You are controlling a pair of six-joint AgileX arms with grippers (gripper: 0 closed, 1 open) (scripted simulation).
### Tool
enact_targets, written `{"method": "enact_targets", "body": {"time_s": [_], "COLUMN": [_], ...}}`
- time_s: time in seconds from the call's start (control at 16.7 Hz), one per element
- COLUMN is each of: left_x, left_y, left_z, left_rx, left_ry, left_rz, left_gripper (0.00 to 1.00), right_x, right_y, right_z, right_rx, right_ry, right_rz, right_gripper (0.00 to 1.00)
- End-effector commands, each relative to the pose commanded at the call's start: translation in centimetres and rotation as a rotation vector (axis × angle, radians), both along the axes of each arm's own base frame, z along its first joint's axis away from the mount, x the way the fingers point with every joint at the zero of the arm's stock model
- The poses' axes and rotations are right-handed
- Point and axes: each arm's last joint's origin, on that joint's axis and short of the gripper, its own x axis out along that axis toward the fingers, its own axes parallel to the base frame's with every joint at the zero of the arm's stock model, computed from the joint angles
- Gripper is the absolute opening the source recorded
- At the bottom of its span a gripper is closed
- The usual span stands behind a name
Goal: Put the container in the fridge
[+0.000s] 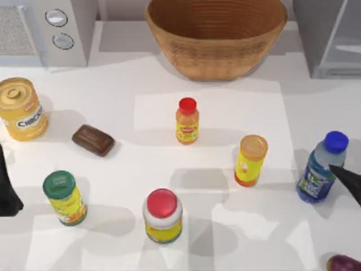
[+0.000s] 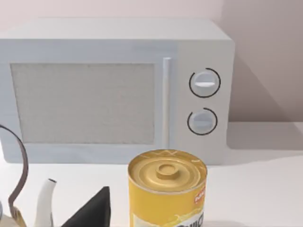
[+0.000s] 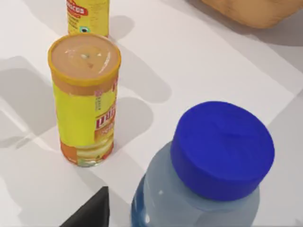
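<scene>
One bottle [image 1: 320, 169] matters here: clear plastic, blue cap, blue-and-green label, standing upright at the table's [image 1: 141, 101] 3 o'clock edge. It is likely light but top-heavy if filled, smooth and somewhat yielding under pressure; the straight labelled body below the shoulder looks the surest place to grip, since the cap and tapering neck invite slipping. The fridge [image 1: 333, 36] stands at 1 o'clock, with bare tabletop between it and the bottle.

The right gripper [image 1: 347, 179] sits just beside the bottle on its outer side, one dark finger touching or nearly touching the label; whether its fingers are spread or pressed together cannot be told. The right wrist view looks down on the blue cap from close above.

The yellow tube [image 1: 250, 160] with an orange lid stands near the bottle toward the centre, the closest thing to knock. An orange bottle [image 1: 187, 121] stands at centre, a basket [image 1: 217, 34] at 12 o'clock, a microwave [image 1: 42, 31] at 11 o'clock. A purple object [image 1: 344, 263] lies at 5 o'clock. The left arm [image 1: 7, 183] rests at 9 o'clock, near a yellow can [image 1: 21, 110].
</scene>
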Motion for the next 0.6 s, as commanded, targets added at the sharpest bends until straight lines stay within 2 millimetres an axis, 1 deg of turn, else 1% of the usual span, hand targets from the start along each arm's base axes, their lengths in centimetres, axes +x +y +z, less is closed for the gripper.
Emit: {"method": "enact_targets", "body": {"time_s": [0.12,0.24,0.6], "left_x": [0.0,0.0,0.0], "left_y": [0.0,0.0,0.0], "left_z": [0.0,0.0,0.0], "left_rx": [0.000,0.000,0.000], "left_ry": [0.000,0.000,0.000], "left_rz": [0.000,0.000,0.000], "left_gripper": [1.00,1.00,1.00], "right_x": [0.1,0.0,0.2], "right_y": [-0.2,-0.3,-0.1], "right_z": [-1.7,-2.7,-2.8], "right_rx": [-0.002,-0.001,-0.002], "right_ry": [0.109,0.172,0.176], "right_rz": [0.014,0.016,0.017], "right_gripper": [1.00,1.00,1.00]}}
